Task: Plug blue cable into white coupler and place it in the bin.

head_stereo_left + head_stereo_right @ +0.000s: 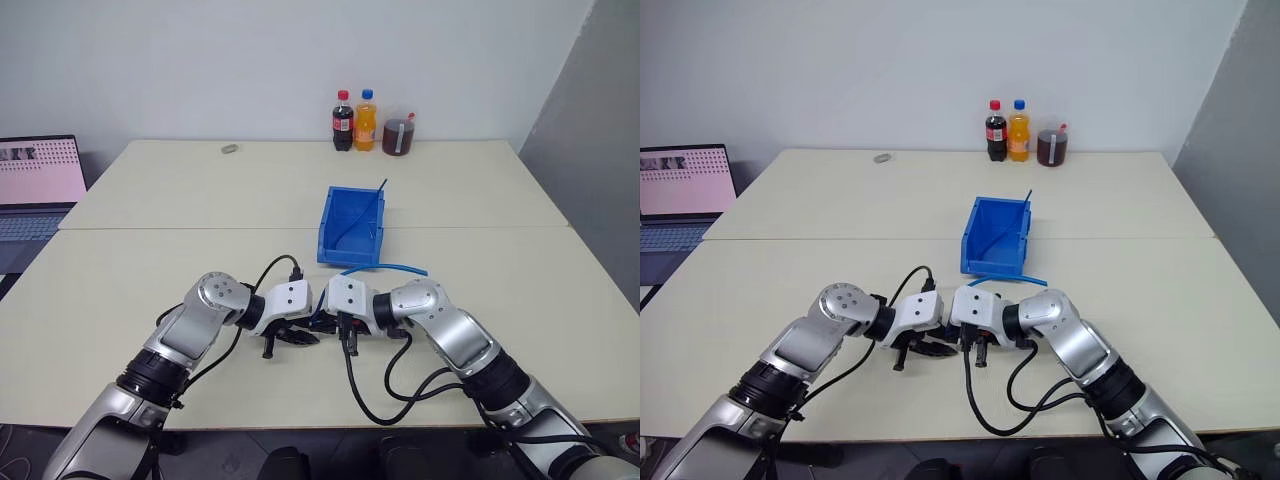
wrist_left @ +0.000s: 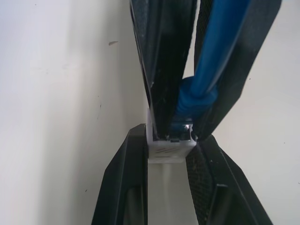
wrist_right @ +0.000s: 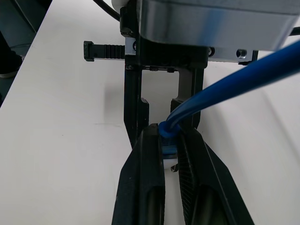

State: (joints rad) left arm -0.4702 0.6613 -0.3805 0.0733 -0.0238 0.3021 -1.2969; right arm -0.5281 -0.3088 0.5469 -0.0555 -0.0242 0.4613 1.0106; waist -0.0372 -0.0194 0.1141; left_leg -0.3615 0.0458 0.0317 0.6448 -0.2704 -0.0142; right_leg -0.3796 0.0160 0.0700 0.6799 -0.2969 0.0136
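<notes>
The white coupler [image 2: 171, 149] is a tiny, rigid plastic block, judged very light and smooth-sided, so it can slip or twist if pinched off-centre; it sits at lower centre of the left wrist view, clamped across its flat sides between the fingers of the left gripper [image 2: 171, 154]. The blue cable [image 2: 213, 51] is thin, flexible and light, stiff only at its moulded boot and clear plug, which is the correct place to hold it. In the right wrist view the right gripper [image 3: 171, 147] is clenched on that boot at centre frame, and the plug tip meets the coupler's opening; whether it is fully seated cannot be told. In the left eye view both grippers meet at lower centre, above the table [image 1: 120, 290]. The bin [image 1: 352, 228] stands just above centre, well apart, with a second blue cable [image 1: 368, 208] inside it.
</notes>
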